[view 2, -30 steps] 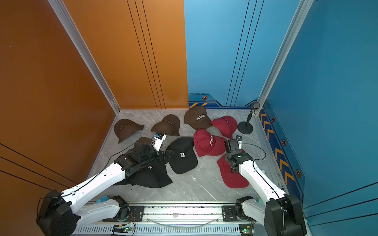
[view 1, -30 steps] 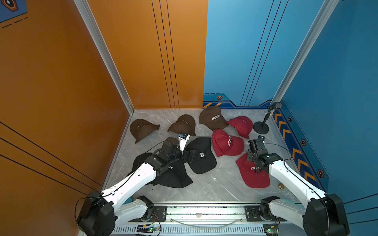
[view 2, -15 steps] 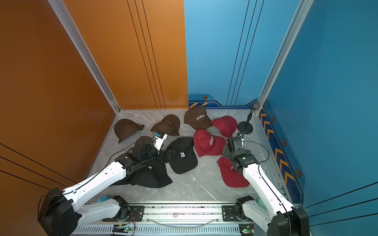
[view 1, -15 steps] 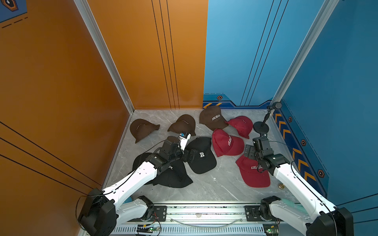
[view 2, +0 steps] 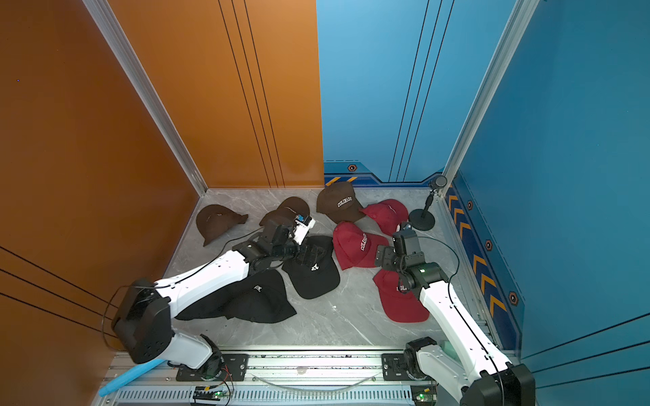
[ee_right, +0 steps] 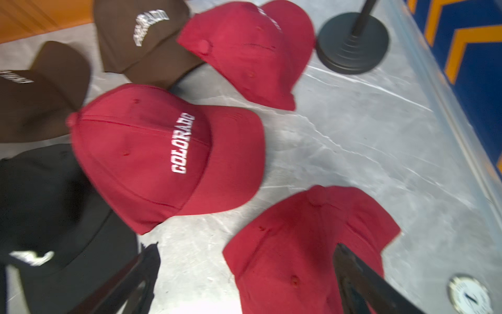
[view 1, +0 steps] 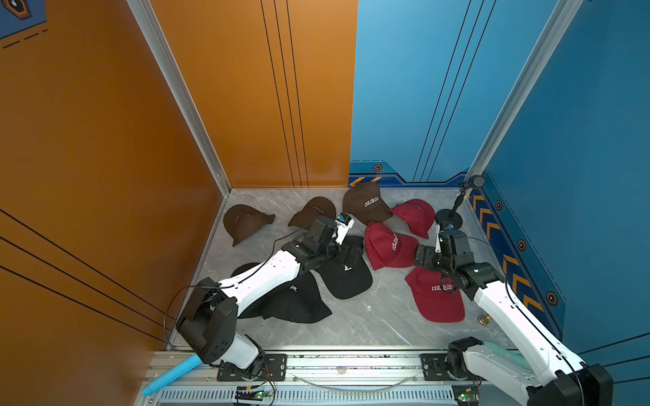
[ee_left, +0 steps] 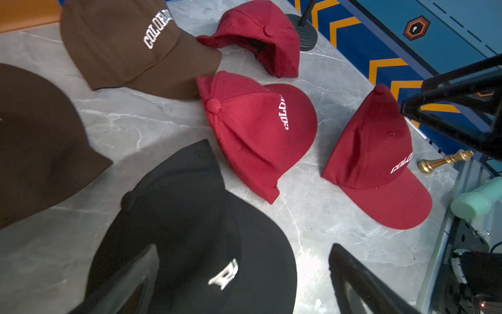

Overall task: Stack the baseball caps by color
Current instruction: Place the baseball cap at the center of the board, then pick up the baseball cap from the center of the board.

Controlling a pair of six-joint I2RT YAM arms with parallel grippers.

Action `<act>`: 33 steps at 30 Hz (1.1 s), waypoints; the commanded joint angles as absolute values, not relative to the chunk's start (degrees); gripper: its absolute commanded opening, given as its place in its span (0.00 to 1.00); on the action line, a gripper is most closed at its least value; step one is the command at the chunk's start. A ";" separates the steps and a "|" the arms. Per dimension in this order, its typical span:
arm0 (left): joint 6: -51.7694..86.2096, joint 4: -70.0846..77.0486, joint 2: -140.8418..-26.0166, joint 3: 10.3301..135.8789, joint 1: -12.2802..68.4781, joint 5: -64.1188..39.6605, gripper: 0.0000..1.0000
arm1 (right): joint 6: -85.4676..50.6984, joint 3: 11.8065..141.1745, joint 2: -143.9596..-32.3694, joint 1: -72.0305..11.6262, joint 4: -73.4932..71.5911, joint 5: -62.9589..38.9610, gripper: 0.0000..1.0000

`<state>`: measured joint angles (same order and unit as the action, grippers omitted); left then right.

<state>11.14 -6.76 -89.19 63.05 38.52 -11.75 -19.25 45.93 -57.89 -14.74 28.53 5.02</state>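
Bimanual workspace seen from above and from both wrists. The left gripper (view 1: 348, 256) stands with its jaws spread wide and nothing between them, directly above the crown of the black cap with a white "R" (view 1: 346, 283); in the left wrist view its two dark fingers (ee_left: 130, 282) frame that cap's lettering. Behind this gripper, under the left forearm, the two other black caps (view 1: 293, 304) lie overlapping on the marble tabletop (view 1: 369, 327). Just beyond the left wrist lies the second brown cap (view 1: 314, 212), and well off to the gripper's left lies the third brown cap (view 1: 246, 223). Ahead of the left gripper sits the brown "COLORADO" cap (view 1: 365, 204), its brim meeting the rear of the middle red "COLORADO" cap (view 1: 387, 246). The right gripper (view 1: 424, 258) is likewise spread wide and holds nothing. It hangs over the crown of the near red "COLORADO" cap (ee_right: 298, 244), though contact with the fabric cannot be judged. The middle red cap lies just ahead of it, separated from the near one by bare tabletop. Farther ahead lies the third red cap (view 1: 413, 216), beside the base of the microphone stand (view 1: 448, 219). A gold chess piece (ee_left: 445, 160) lies beside the near red cap's brim.
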 commanded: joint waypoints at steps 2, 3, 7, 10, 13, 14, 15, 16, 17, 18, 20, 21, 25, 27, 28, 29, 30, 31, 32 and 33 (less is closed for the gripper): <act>15.55 -8.33 -96.15 69.55 39.02 -13.87 0.98 | -16.88 45.93 -56.12 -15.21 26.80 0.58 1.00; 16.17 -8.66 -98.08 71.38 39.02 -13.79 0.98 | -16.88 45.53 -55.84 -15.21 26.48 0.46 1.00; 17.23 -13.35 -105.00 79.17 39.02 -14.02 0.98 | -16.45 45.36 -55.64 -15.21 26.71 0.06 1.00; 17.73 -15.26 -108.96 83.39 38.95 -14.14 0.98 | -16.27 44.96 -55.05 -15.12 26.57 0.39 1.00; 17.90 -16.55 -112.28 86.92 38.85 -14.50 0.98 | -16.38 44.20 -54.43 -15.12 25.64 0.42 1.00; 17.93 -16.74 -113.34 88.14 38.85 -14.78 0.98 | -16.35 43.99 -54.40 -15.03 25.36 0.30 1.00; 18.01 -16.95 -114.24 89.23 38.78 -15.11 0.98 | -16.35 43.88 -54.49 -15.03 25.23 0.34 1.00; 18.09 -16.96 -114.94 90.02 38.86 -15.46 0.98 | -16.35 43.92 -54.57 -15.04 25.14 0.31 1.00; 18.24 -16.98 -115.66 90.94 38.83 -15.84 0.98 | -16.31 44.02 -54.67 -15.03 25.05 0.27 1.00; 18.28 -16.96 -116.31 91.71 38.80 -16.12 0.99 | -16.27 43.97 -54.80 -14.95 25.03 0.27 1.00; 18.46 -16.96 -117.47 93.05 38.85 -16.40 1.00 | -16.22 43.96 -54.84 -14.99 24.88 0.26 1.00; 18.62 -16.96 -118.08 93.69 38.76 -16.76 0.98 | -16.13 43.95 -54.84 -14.90 24.87 0.22 1.00; 19.49 -16.92 -119.85 95.13 38.19 -17.68 0.93 | -15.91 43.79 -54.80 -14.85 24.79 0.00 1.00; 19.84 -16.34 -120.23 95.53 37.97 -17.95 0.92 | -15.90 43.47 -54.68 -14.85 24.53 -0.02 1.00; 20.02 -15.86 -120.35 95.54 37.89 -18.14 0.91 | -15.90 43.34 -54.67 -14.88 24.46 -0.06 1.00; 20.33 -15.08 -120.49 95.54 37.80 -18.77 0.91 | -15.87 43.14 -54.67 -14.86 24.30 -0.15 1.00; 20.62 -14.31 -120.63 95.45 37.79 -19.47 0.90 | -15.86 43.13 -54.72 -14.82 24.26 -0.24 1.00; 20.97 -13.25 -120.76 95.30 37.71 -20.27 0.89 | -15.91 42.92 -54.67 -14.84 24.10 -0.18 1.00; 21.24 -12.28 -120.93 95.21 37.71 -21.41 0.88 | -15.86 42.91 -54.67 -14.82 24.08 -0.20 1.00; 21.58 -11.46 -121.02 95.10 37.71 -22.48 0.88 | -15.82 42.73 -54.67 -14.84 24.17 -0.26 1.00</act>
